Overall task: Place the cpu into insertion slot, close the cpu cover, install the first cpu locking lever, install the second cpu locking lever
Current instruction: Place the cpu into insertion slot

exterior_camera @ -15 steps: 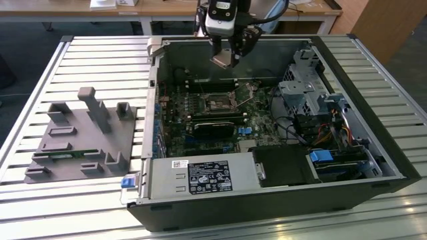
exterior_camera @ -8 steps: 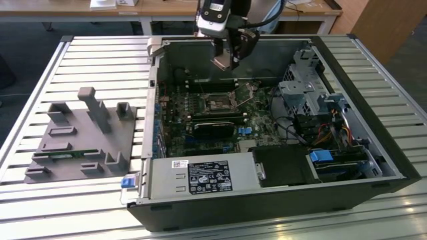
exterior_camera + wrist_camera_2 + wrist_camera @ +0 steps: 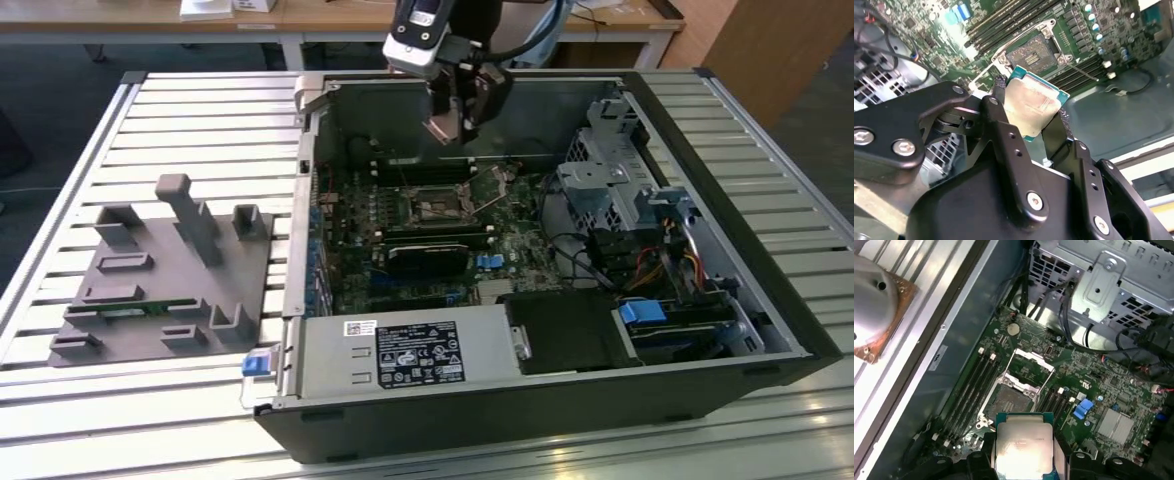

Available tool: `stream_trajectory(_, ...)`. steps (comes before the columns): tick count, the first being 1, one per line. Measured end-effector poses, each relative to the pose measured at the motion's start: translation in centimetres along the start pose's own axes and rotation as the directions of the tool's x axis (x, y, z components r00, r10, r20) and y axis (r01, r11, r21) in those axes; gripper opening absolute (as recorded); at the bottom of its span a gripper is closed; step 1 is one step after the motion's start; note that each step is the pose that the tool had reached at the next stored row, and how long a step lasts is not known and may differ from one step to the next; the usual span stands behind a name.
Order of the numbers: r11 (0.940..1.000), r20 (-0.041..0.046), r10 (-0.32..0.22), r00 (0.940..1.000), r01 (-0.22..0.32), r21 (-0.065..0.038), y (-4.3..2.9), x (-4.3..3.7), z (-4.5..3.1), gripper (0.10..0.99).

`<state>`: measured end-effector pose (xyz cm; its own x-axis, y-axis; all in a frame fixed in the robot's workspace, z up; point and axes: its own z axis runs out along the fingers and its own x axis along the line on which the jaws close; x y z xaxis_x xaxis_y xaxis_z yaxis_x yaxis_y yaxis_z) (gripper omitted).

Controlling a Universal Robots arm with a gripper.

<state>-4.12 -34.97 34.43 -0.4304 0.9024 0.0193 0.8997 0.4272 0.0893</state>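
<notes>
my gripper (image 3: pixel 1031 102) pinches the chip (image 3: pixel 1024 450) by its edges, high above the open slot (image 3: pixel 1013 405). if i come down crooked, the chip could miss the slot and scratch it.

Exterior view: you look down from high on the whole computer case (image 3: pixel 534 400); gripper (image 3: pixel 461 128) upper centre of frame.
First wrist view: close, facing down past the cpu (image 3: pixel 1021 450).
Second wrist view: closer, along the fingers (image 3: pixel 1004 142).
Shared: the insertion slot (image 3: pixel 438 208), in all three.

cpu (image 3: pixel 1035 106) in gripper (image 3: pixel 1031 102) above insertion slot (image 3: pixel 1040 54)
</notes>
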Motion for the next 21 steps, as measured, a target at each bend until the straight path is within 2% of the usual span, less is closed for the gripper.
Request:
stream_trajectory(8,0.9978,0.0062,0.067,0.9978,-0.066,-0.001,-0.08,0.02,0.70,0.541)
stream_trajectory(12,0.9904,0.0125,0.138,0.9903,-0.138,-0.003,-0.11,0.01,1.14,0.541)
stream_trajectory(17,0.9761,0.0194,0.217,0.9759,-0.217,-0.006,-0.15,0.01,1.56,0.541)
stream_trajectory(21,0.9727,0.0206,0.232,0.9724,-0.232,-0.007,-0.26,0.05,1.79,0.541)
